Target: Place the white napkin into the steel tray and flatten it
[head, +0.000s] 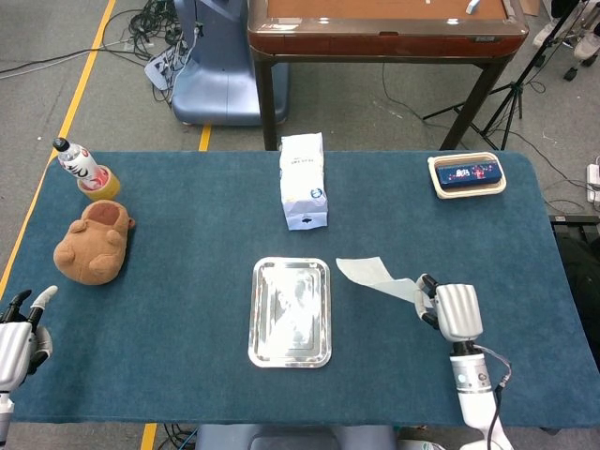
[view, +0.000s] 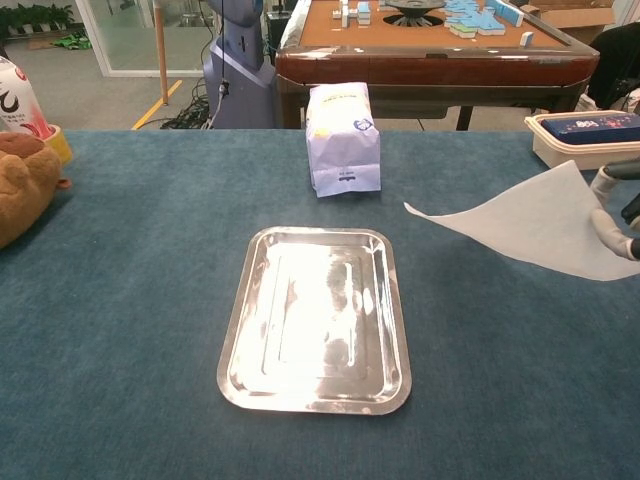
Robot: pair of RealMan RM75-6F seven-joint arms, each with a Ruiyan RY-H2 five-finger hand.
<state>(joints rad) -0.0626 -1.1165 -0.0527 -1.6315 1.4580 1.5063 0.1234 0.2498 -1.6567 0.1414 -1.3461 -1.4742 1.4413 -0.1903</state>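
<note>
The white napkin (head: 373, 276) (view: 520, 222) hangs in the air right of the steel tray (head: 291, 311) (view: 316, 317), pinched at its right corner by my right hand (head: 447, 310) (view: 617, 205). Its free corner points left toward the tray and is clear of the blue tablecloth. The tray lies flat at the table's centre with nothing in it. My left hand (head: 19, 341) hovers at the table's front left corner, fingers apart and holding nothing; the chest view does not show it.
A white tissue pack (head: 304, 180) (view: 343, 139) stands behind the tray. A brown plush toy (head: 92, 242) (view: 22, 192) and a bottle (head: 77, 163) (view: 20, 97) are far left. A cream box (head: 466, 174) (view: 584, 136) with a blue case sits at the back right.
</note>
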